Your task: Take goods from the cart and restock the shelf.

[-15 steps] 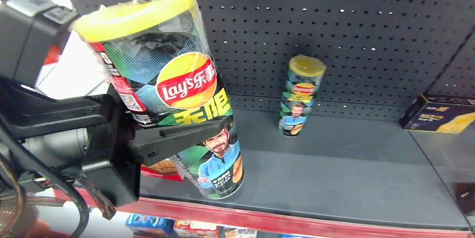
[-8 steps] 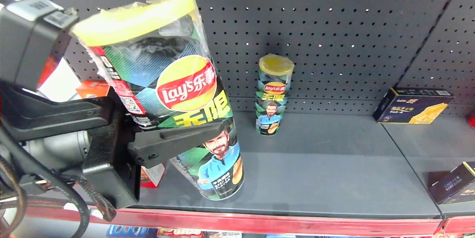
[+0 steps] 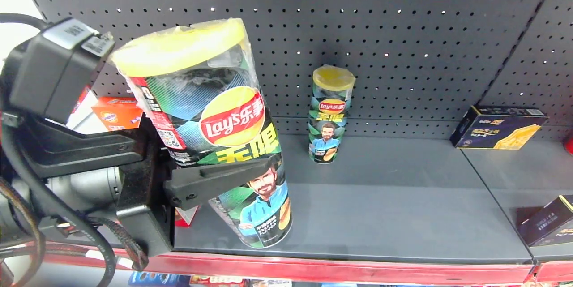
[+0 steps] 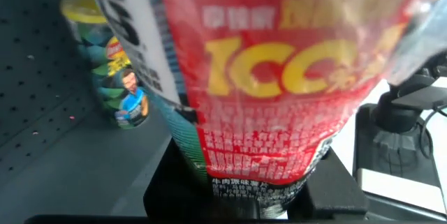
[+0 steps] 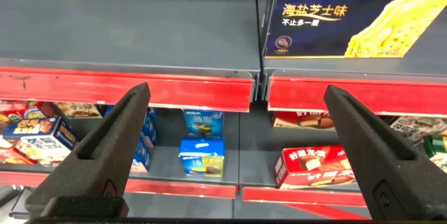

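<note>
Held chip can (image 3: 215, 134) is showing a yellow lid, a black body with green and blue diamond hatching, a red-and-yellow oval logo and a figure in a blue shirt; its other side is showing red with yellow lettering in the left wrist view. The second can (image 3: 330, 114) is wearing the same print. The shelf deck (image 3: 380, 206) and pegboard (image 3: 403, 32) are reading dark grey, the pegboard carrying a regular hole grid. The front strip (image 3: 313, 269) is running red. One box (image 3: 117, 113) is showing orange, the far box (image 3: 499, 128) dark navy with yellow. The right gripper (image 5: 236, 91) is looking matte black.

Bright, even light — glare on film of chip can (image 3: 233, 121), soft shadow on shelf (image 3: 380, 206).
</note>
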